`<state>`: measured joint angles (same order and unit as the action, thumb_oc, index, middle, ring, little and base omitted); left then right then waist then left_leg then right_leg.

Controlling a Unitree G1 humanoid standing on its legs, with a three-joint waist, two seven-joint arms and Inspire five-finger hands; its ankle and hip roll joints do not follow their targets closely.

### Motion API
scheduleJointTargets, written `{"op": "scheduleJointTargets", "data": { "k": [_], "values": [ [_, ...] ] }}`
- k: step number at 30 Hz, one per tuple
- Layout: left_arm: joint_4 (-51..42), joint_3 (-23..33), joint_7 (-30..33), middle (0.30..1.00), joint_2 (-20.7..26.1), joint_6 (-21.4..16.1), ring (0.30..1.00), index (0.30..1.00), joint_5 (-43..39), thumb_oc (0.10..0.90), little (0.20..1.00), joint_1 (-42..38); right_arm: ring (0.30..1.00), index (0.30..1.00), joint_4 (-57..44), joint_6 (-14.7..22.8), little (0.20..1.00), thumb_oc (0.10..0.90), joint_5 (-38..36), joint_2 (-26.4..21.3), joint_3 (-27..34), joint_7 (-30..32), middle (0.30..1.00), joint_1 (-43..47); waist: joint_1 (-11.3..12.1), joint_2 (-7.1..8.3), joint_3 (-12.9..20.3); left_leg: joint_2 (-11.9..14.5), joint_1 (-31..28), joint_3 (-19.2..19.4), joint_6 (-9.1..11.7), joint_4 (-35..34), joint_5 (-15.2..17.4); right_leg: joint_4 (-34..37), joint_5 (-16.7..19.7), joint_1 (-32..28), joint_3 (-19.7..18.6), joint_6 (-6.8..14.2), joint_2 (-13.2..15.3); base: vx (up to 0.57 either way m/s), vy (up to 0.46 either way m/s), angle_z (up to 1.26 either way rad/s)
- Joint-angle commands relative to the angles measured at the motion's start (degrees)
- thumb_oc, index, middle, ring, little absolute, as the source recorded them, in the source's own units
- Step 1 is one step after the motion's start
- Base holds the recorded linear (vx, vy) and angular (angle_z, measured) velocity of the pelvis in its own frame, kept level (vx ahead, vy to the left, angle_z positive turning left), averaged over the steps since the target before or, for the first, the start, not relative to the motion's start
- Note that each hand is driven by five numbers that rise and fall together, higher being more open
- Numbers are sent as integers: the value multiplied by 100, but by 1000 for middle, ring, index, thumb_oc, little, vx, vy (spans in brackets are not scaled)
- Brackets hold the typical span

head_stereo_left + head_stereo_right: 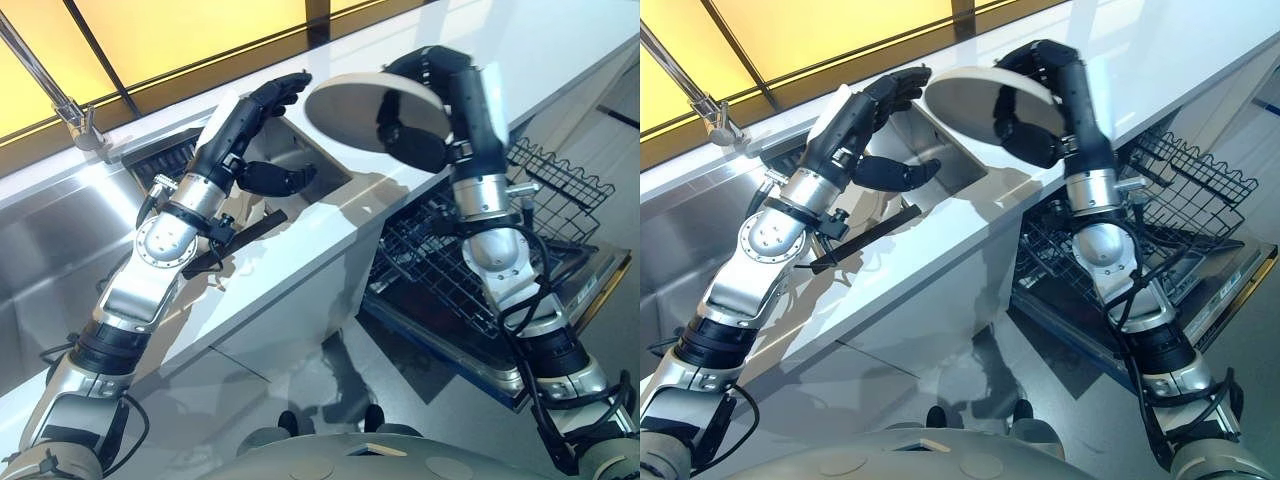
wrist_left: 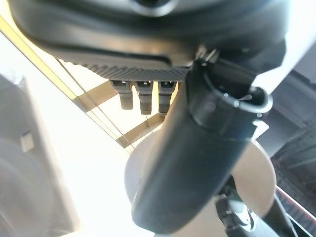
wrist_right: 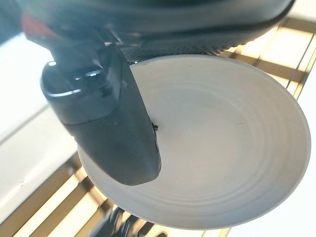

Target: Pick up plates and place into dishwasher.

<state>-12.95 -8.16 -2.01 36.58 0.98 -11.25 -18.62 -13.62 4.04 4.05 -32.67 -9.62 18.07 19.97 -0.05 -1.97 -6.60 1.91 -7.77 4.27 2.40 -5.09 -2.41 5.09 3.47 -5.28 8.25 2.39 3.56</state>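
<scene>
A long white counter (image 1: pixel 330 215) runs across the scene, a steel sink (image 1: pixel 60 240) sunk into it, and below its edge the open dishwasher (image 1: pixel 585 290) shows its wire rack (image 1: pixel 560 180). Up above the counter, the pale round plate (image 1: pixel 370 110) hangs in the air — the right robot hand (image 1: pixel 415 125) grips it, thumb curled over its face, fingers behind the rim. Just beside the plate, the left robot hand (image 1: pixel 262 110) hovers over the sink with fingers straight and thumb spread — holding nothing.
</scene>
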Motion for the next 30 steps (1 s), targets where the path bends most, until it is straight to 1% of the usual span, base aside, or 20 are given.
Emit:
{"op": "scheduleJointTargets", "data": {
  "k": [1, 5, 8, 12, 16, 20, 26, 30],
  "values": [
    [-386, 686, 536, 900, 341, -607, 900, 900, -81, 800, 900, -33, 300, 300, -354, 771, 200, 100, 191, -222, 535, 525, 300, 347, 82, 210, 550, -570, 160, -70, -275, 9, 305, -350, -208, 72, -103, 455, 71, 0, 0, 0],
    [-148, 867, 647, 900, 319, -670, 900, 900, -10, 800, 900, 211, 300, 300, -217, 854, 200, 100, 233, -312, 698, 685, 300, 328, 122, 221, 546, -585, 156, -140, -298, 29, 307, -362, -214, 67, -138, 433, 64, 3, 1, -1],
    [217, 1032, 823, 900, 287, -749, 900, 900, 143, 800, 900, 446, 300, 300, 3, 921, 200, 100, 400, -405, 895, 1013, 300, 316, 150, 236, 548, -590, 155, -176, -321, 54, 314, -393, -229, 65, -168, 410, 52, 14, -1, -3],
    [610, 1213, 913, 900, 315, -776, 900, 900, 226, 800, 900, 645, 300, 300, 183, 909, 200, 100, 478, -592, 1236, 1326, 300, 168, 119, 251, 563, -579, 141, -172, -331, 58, 325, -440, -254, 74, -197, 400, 36, 6, -2, -1],
    [895, 1329, 903, 900, 352, -762, 900, 900, 213, 800, 900, 810, 300, 300, 384, 804, 200, 100, 645, -757, 1599, 1696, 300, -52, 61, 258, 560, -571, 133, -157, -343, 64, 338, -457, -259, 90, -263, 396, 9, 15, -17, -1],
    [1165, 1394, 866, 900, 329, -871, 900, 900, 232, 800, 900, 980, 300, 300, 584, 723, 200, 100, 669, -842, 1983, 2051, 300, -348, 0, 255, 550, -558, 121, -128, -346, 70, 348, -460, -255, 92, -327, 390, -16, 32, -30, -7],
    [1441, 1492, 790, 900, 284, -958, 900, 900, 165, 800, 900, 1211, 300, 300, 1226, 511, 200, 100, 664, -873, 2421, 2383, 300, -895, -80, 242, 512, -536, 109, -99, -351, 72, 351, -473, -266, 100, -394, 376, -56, 31, -35, -7],
    [1501, 1545, 746, 900, 268, -1007, 900, 900, 116, 800, 900, 1309, 300, 300, 1647, 358, 200, 100, 539, -903, 2611, 2393, 300, -1163, -83, 236, 478, -527, 113, -96, -351, 72, 349, -485, -276, 105, -384, 370, -67, 23, -31, -9]
  ]
}}
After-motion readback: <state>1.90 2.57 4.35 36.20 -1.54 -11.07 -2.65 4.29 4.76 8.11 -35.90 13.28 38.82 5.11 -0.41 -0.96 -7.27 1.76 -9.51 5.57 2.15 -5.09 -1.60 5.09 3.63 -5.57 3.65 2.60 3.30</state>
